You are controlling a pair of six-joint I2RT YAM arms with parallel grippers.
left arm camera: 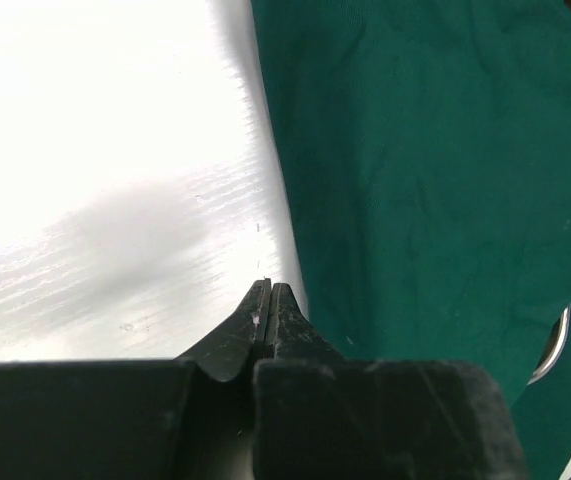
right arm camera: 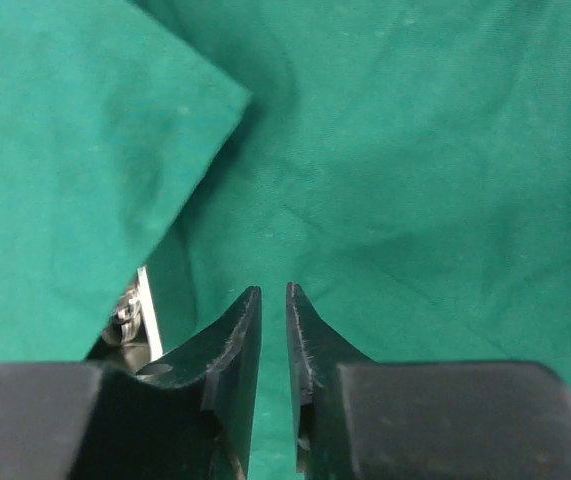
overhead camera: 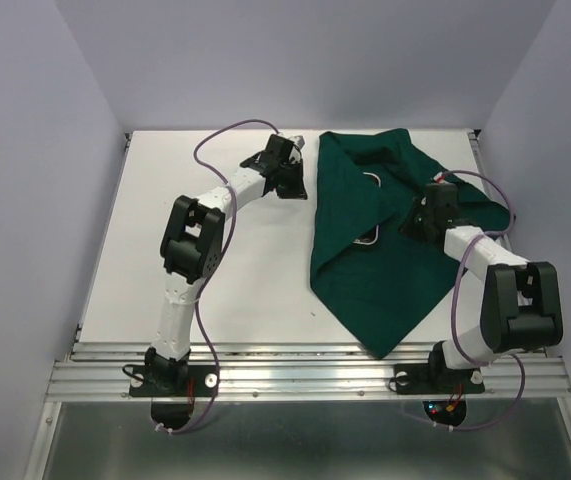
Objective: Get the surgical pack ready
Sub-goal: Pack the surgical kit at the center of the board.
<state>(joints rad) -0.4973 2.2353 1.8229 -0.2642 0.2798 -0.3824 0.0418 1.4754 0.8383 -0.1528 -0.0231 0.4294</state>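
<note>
I see the drape (overhead camera: 365,290) folded over the tray (overhead camera: 369,240) on the right half of the tabletop (overhead camera: 205,290). Its long axis runs far-to-near, with the point toward the near edge. The left claw (left arm camera: 270,298), pressed closed, sits just beside the drape's left edge, over bare tabletop. The right claw (right arm camera: 273,300), narrowly parted and empty, hangs above the cloth.

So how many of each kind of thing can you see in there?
Cloth: 1
Tray, mostly covered: 1
Arms, left and right: 2
Total: 4
</note>
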